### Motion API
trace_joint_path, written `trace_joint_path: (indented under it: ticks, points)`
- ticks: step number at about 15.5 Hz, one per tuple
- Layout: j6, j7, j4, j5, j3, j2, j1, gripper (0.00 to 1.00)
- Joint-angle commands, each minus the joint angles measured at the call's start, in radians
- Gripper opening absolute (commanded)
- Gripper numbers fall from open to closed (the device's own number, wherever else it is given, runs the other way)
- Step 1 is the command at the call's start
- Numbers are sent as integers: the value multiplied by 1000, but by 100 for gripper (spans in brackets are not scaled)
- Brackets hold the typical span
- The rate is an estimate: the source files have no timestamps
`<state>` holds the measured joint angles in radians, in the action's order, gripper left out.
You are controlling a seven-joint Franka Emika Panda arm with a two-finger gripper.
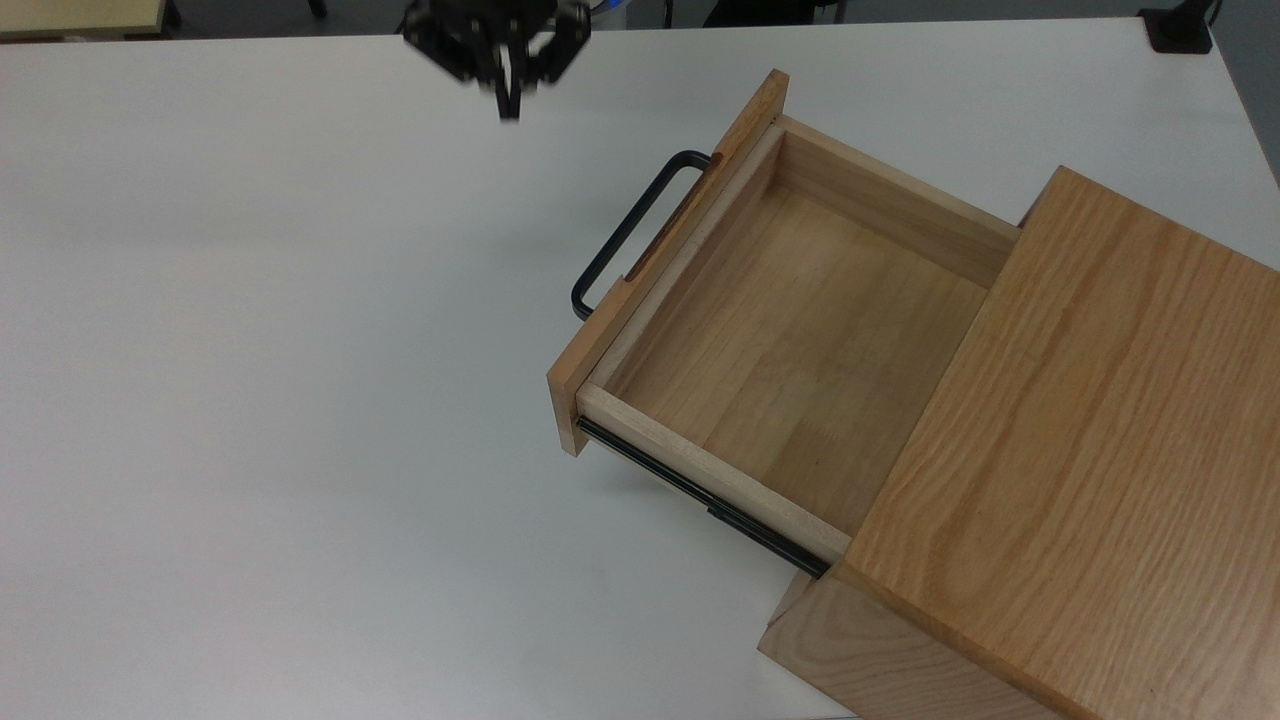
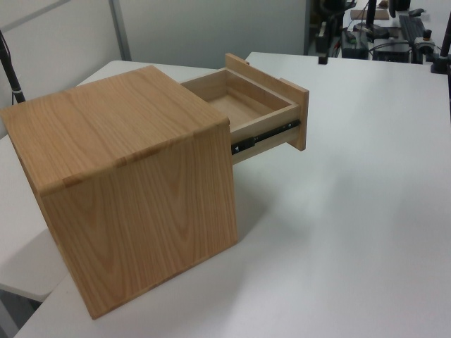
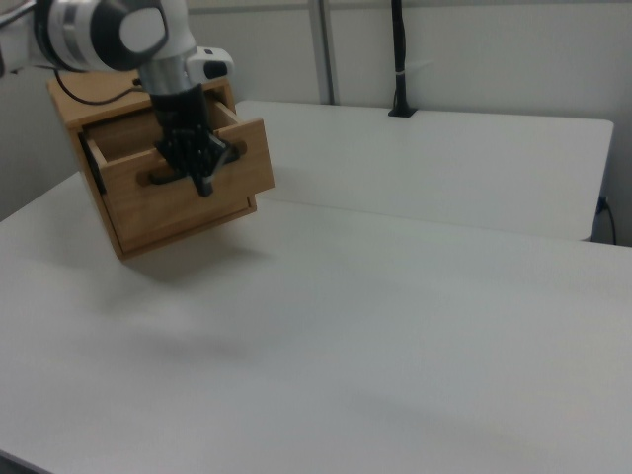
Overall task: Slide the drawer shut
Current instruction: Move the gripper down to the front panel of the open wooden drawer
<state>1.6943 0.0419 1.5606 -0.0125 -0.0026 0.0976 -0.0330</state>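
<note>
The drawer [image 1: 800,330] stands pulled far out of the oak cabinet [image 1: 1090,440], its inside empty. Its flat front panel [image 1: 660,260] carries a black U-shaped handle [image 1: 628,232] facing the top view's left. A black side rail [image 1: 700,495] shows under the near wall. My gripper [image 1: 508,105] hangs shut over the table near its far edge, up and left of the handle and apart from it, with nothing in it. In the right view the gripper [image 3: 204,184] appears in front of the drawer front [image 3: 232,158]. In the left view the drawer [image 2: 257,105] sticks out toward the right.
The white table [image 1: 250,400] spreads wide to the top view's left of the drawer. A black clamp base [image 1: 1180,28] sits at the far right corner. A black pole [image 3: 399,59] rises at the table's back in the right view. Desks with equipment [image 2: 394,28] lie beyond.
</note>
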Motion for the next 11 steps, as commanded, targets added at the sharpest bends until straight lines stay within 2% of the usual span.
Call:
trace_joint_path:
  ticks: [1, 3, 7, 11]
  points:
    - [119, 42, -13, -1, -5, 77, -10, 0]
    - [189, 46, -13, 14, -4, 105, -19, 0]
    - [275, 32, -13, 39, -3, 140, -82, 0]
    - [361, -117, -13, 86, -3, 168, -148, 0]
